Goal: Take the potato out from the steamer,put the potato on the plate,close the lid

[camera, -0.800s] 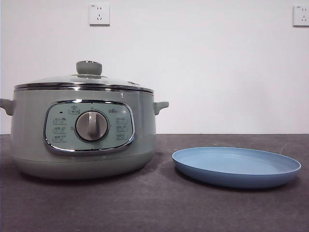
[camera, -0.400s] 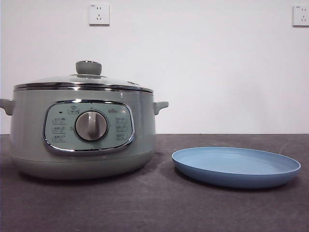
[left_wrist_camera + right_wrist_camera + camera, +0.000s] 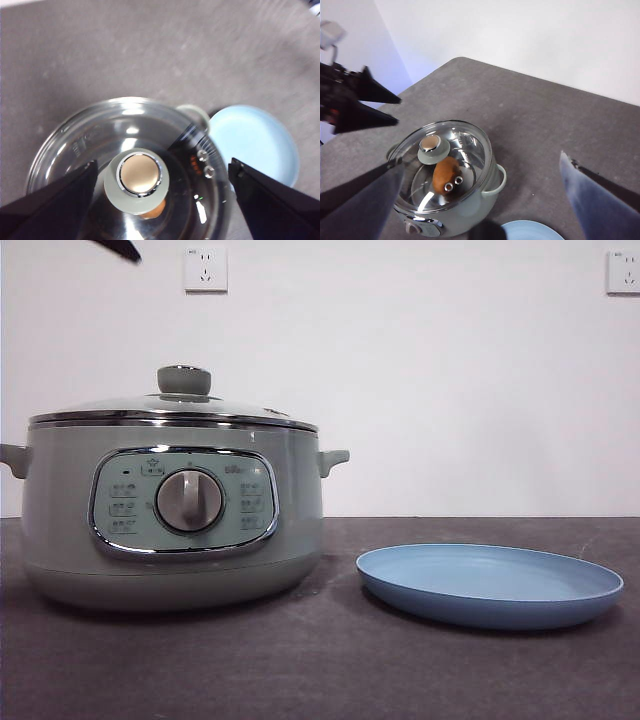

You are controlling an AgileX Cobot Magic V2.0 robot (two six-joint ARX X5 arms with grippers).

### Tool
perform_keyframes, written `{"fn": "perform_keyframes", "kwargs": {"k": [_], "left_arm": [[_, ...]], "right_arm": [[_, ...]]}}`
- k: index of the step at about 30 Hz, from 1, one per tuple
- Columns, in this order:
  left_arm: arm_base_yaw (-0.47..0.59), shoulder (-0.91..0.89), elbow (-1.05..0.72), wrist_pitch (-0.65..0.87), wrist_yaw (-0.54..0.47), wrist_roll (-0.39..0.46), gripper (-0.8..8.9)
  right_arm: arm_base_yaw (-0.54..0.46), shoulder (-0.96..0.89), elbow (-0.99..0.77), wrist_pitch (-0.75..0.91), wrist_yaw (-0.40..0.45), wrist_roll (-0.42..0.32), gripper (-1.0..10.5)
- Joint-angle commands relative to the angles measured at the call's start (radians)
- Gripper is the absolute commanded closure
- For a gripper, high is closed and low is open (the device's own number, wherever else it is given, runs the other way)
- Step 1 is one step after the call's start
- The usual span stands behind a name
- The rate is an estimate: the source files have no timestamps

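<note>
The sage-green steamer (image 3: 170,510) stands at the left of the table with the glass lid (image 3: 175,405) on it. The potato (image 3: 445,175) lies inside and shows through the glass; in the left wrist view only a bit of it (image 3: 156,210) shows beside the knob (image 3: 140,175). The light blue plate (image 3: 490,583) lies empty to the steamer's right. My left gripper (image 3: 162,164) hangs open high above the lid knob, a jaw on each side of it; its black tip (image 3: 120,248) shows at the front view's top left. My right gripper (image 3: 482,160) is open and empty, high above the table.
The dark grey table (image 3: 330,670) runs to a white wall with two sockets (image 3: 205,270). The plate also shows in the left wrist view (image 3: 255,145), close beside the steamer's side handle (image 3: 197,114).
A black gripper tip has come into the front view at the top left, above the steamer. The steamer, lid and plate have not moved.
</note>
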Motion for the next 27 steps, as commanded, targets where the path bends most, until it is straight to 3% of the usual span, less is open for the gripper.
{"fn": "perform_keyframes", "kwargs": {"k": [1,10,27], "left_arm": [[-0.026,0.051,0.000,0.005,-0.040,0.010,3.73],[-0.064,0.180,0.000,0.003,-0.152,0.011,3.73],[-0.065,0.224,0.000,-0.011,-0.159,0.014,3.75]], "right_arm": [[0.004,0.002,0.003,-0.006,0.000,-0.005,3.8],[0.004,0.002,0.003,-0.037,0.000,-0.005,3.8],[0.003,0.002,0.003,-0.047,0.000,-0.005,3.8]]}}
